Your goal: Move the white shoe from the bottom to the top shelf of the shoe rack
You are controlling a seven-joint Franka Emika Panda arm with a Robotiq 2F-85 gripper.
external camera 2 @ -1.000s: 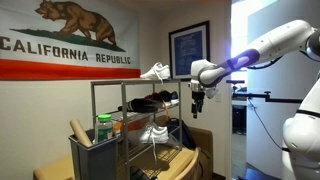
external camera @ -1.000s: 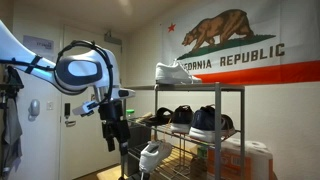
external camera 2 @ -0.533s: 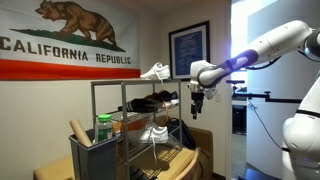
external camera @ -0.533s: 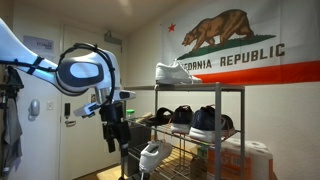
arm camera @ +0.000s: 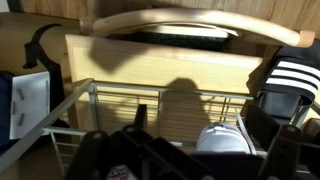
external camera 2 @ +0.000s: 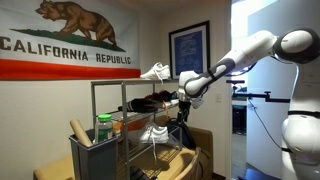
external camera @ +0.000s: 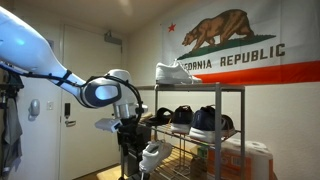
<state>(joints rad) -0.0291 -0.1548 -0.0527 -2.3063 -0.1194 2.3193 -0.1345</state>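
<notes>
The grey wire shoe rack (external camera: 241, 110) (external camera 2: 93, 105) shows in both exterior views. One white shoe (external camera: 175, 72) (external camera 2: 155, 71) lies on the top shelf (external camera: 215, 89). A second white shoe (external camera: 152, 154) (external camera 2: 152, 133) sits on a lower tier. In the wrist view its toe (arm camera: 222, 140) lies on the wire grid just ahead of my jaws. My gripper (external camera: 129, 138) (external camera 2: 182, 112) (arm camera: 195, 152) is open and empty. It hangs at the rack's end, level with the lower tiers and close to the lower shoe.
Dark shoes (external camera: 195, 120) fill the middle tier. A black-and-white striped shoe (arm camera: 290, 85) is at the right of the wrist view. A green-lidded container (external camera 2: 104, 130) and a bin (external camera 2: 95, 160) stand beside the rack. A door (external camera: 70, 90) is behind the arm.
The arm has swung down and in toward the rack. The gripper sank a little at the lower tiers, next to the lower white shoe. The shoes have not moved.
</notes>
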